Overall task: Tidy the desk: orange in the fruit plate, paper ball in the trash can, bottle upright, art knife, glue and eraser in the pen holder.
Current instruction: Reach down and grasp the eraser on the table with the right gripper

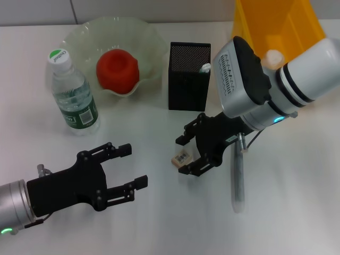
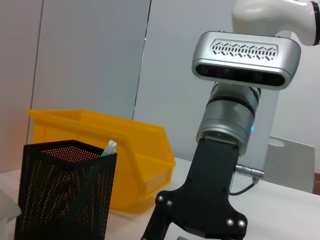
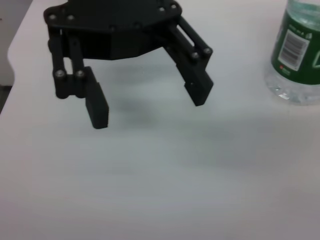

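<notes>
The small beige eraser (image 1: 182,158) is at the table's middle, between the spread fingers of my right gripper (image 1: 184,155), which stands open around it. A long grey art knife (image 1: 237,180) lies just right of that gripper. The orange (image 1: 118,70) rests in the pale-green fruit plate (image 1: 151,40). The bottle (image 1: 71,93) stands upright at the left, and shows again in the right wrist view (image 3: 300,55). A green-and-white stick pokes out of the black mesh pen holder (image 1: 188,85). The paper ball (image 1: 272,57) lies in the yellow trash can (image 1: 276,24). My left gripper (image 1: 130,170) hovers open and empty at the lower left.
In the left wrist view the pen holder (image 2: 65,190) stands in front of the trash can (image 2: 125,160), with my right arm (image 2: 230,125) beside them. Bare white table lies along the front and right.
</notes>
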You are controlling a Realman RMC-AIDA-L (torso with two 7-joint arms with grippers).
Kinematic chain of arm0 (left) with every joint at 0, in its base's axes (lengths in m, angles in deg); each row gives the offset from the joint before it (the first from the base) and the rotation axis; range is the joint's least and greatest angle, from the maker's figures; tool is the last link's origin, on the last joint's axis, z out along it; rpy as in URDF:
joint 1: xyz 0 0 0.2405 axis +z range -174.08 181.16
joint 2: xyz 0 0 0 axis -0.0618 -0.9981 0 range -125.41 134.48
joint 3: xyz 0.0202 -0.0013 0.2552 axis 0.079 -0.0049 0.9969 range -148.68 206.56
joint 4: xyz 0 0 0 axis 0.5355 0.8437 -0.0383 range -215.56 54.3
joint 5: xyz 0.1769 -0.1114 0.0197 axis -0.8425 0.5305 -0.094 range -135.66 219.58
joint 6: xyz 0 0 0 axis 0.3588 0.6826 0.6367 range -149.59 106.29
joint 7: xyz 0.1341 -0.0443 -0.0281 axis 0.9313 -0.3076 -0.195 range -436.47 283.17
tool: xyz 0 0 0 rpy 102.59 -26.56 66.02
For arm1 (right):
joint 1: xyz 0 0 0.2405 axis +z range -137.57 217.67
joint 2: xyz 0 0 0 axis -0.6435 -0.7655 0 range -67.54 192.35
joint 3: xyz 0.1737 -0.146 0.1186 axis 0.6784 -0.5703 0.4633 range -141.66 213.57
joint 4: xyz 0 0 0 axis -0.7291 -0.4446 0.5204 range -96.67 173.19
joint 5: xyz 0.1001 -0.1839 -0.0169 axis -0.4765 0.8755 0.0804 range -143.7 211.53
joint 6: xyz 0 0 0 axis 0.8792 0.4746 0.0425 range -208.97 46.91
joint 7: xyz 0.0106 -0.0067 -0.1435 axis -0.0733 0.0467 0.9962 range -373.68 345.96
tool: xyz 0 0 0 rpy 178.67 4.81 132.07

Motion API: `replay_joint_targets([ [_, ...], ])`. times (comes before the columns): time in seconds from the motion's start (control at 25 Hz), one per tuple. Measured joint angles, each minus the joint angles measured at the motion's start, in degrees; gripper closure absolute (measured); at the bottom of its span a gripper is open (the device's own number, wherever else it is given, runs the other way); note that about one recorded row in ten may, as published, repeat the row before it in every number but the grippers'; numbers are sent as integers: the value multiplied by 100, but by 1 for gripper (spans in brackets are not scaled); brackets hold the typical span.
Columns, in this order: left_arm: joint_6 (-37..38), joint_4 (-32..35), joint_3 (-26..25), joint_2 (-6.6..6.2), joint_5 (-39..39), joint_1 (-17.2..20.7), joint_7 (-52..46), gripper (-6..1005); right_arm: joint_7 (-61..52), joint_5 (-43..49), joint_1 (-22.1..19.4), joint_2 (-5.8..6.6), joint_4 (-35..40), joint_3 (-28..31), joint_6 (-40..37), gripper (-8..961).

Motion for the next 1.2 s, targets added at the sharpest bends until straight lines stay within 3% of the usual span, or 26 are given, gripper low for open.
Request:
replay_joint_targets([
  [1.12,217,1,-8,0,4,17,-11,210,86,-262,-60,-9,-10,-646,445,385],
  [1.2,219,0,-8,0,4,18,-11,210,85,-263,-60,-9,-12,-647,452,435],
])
